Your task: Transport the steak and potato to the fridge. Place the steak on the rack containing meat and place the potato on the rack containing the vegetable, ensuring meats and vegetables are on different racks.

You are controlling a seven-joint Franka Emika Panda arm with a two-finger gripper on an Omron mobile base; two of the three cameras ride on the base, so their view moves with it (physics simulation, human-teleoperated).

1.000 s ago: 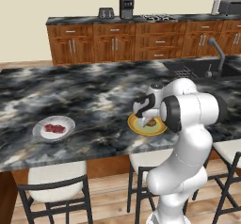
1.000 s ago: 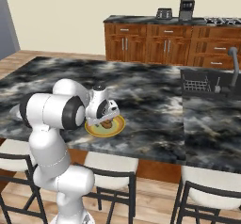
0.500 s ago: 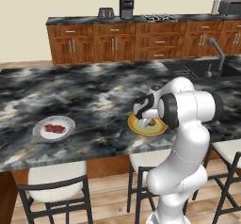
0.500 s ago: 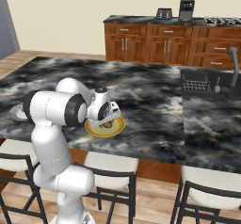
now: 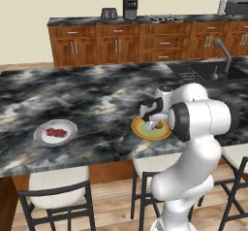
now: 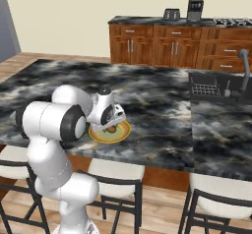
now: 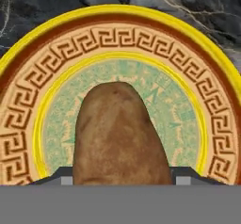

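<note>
On the marbled black counter [image 5: 97, 99], the gripper [image 7: 120, 180] clasps the smooth brown potato [image 7: 120, 133] over a patterned round plate [image 7: 28, 124].

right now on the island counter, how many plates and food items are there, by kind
plates: 2, the yellow patterned plate and the grey plate
potato: 1, on the yellow patterned plate, with the tool shut on it
steak: 1, on the grey plate
total: 4
</note>
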